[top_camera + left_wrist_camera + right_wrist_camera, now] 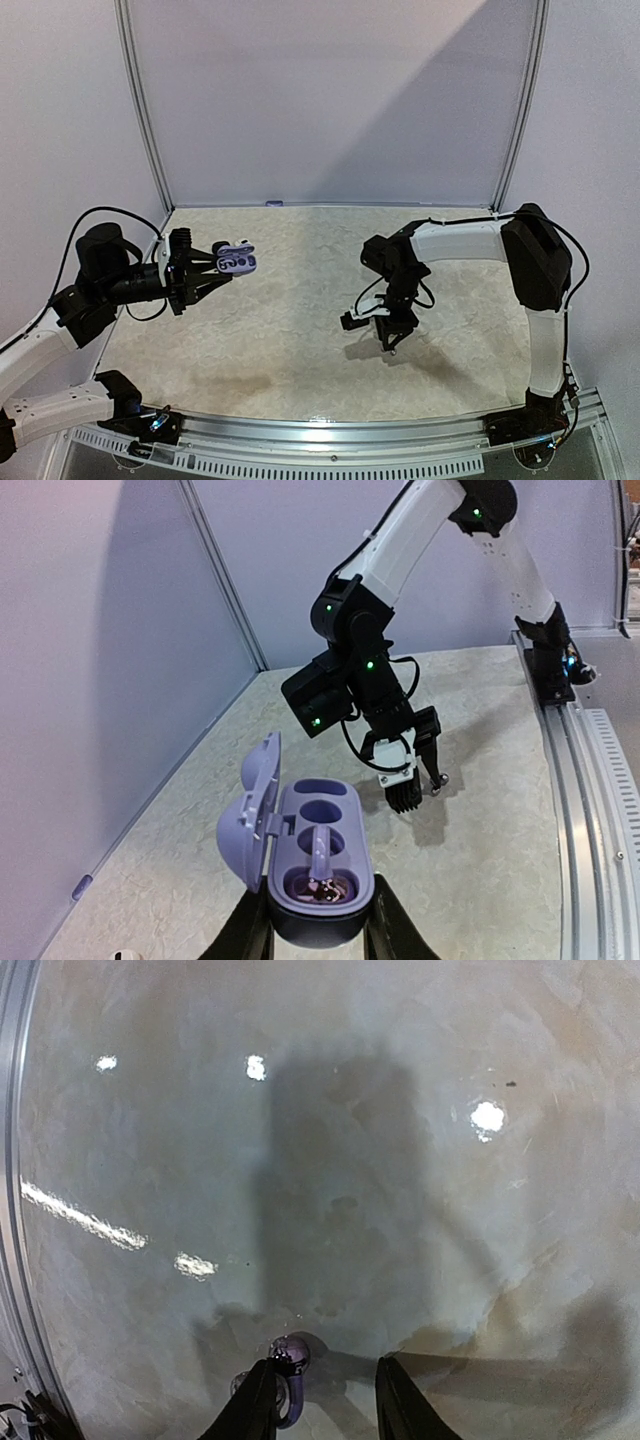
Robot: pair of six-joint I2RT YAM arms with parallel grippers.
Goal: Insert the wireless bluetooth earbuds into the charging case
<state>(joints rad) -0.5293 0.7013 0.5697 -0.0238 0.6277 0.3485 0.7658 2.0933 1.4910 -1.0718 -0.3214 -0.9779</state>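
Lilac earbud [290,1356], shiny dark head | right tool [325,1364] apart | left tool [318,925] clamped on open case [320,865]

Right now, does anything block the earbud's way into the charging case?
Nothing visible: the charging case sits lid-open in the left tool, and only bare table separates it from the earbud at the right tool.

A: Setting?
B: Robot lab cell, test rig.
A: Evidence?
B: Marbled bench [300,330], plain white panels [330,100] on aluminium posts [143,110], left arm [35,352] and right arm [460,240] bolted to a slotted rail [330,432] at the edge.
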